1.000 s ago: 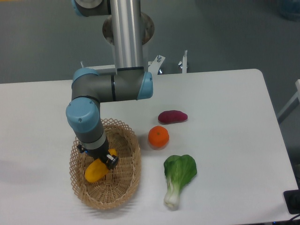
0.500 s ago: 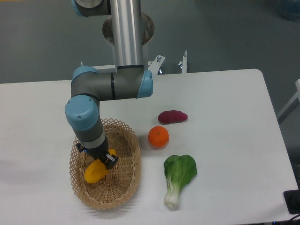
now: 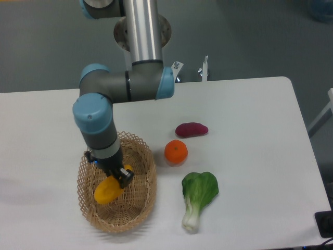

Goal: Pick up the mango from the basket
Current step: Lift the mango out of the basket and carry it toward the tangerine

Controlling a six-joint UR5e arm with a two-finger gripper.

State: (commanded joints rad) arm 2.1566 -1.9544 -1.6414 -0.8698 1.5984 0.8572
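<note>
Since half a second ago the arm's elbow and forearm have shifted a little right and the wrist now leans more over the basket [image 3: 139, 205]; the mango [image 3: 107, 190] has risen at nearly the same spot, maybe slightly right. Pincer [image 3: 118, 177] is above the basket, clamped on the mango's upper right end, dark fingers [image 3: 125, 178] touching the fruit. Jaws narrow, closed around the mango. The mango is lifted clear of the basket floor.

Mango: yellow-orange, elongated, tilted with its lower end toward the basket's left side, over the basket's left half. Basket: oval wicker, tan, open lattice rim, on the counter [image 3: 250, 114] at front left.

Other stuff on the white counter: round orange [image 3: 176, 152] just right of the basket, not touching it. Purple sweet potato [image 3: 191, 129] behind and right of the orange, near it but apart. Bok choy [image 3: 199, 197] in front of the orange, leaves up, white stem toward the front edge, lying flat, apart from the basket.

Arm's grey link with blue caps [image 3: 125, 86] runs horizontally above the basket's back rim; silver upright column [image 3: 143, 31] rises out of frame at top. Small metal bracket parts [image 3: 203, 70] at the counter's back edge. Dark object corner [image 3: 325, 224] at bottom right, partly cut off.
</note>
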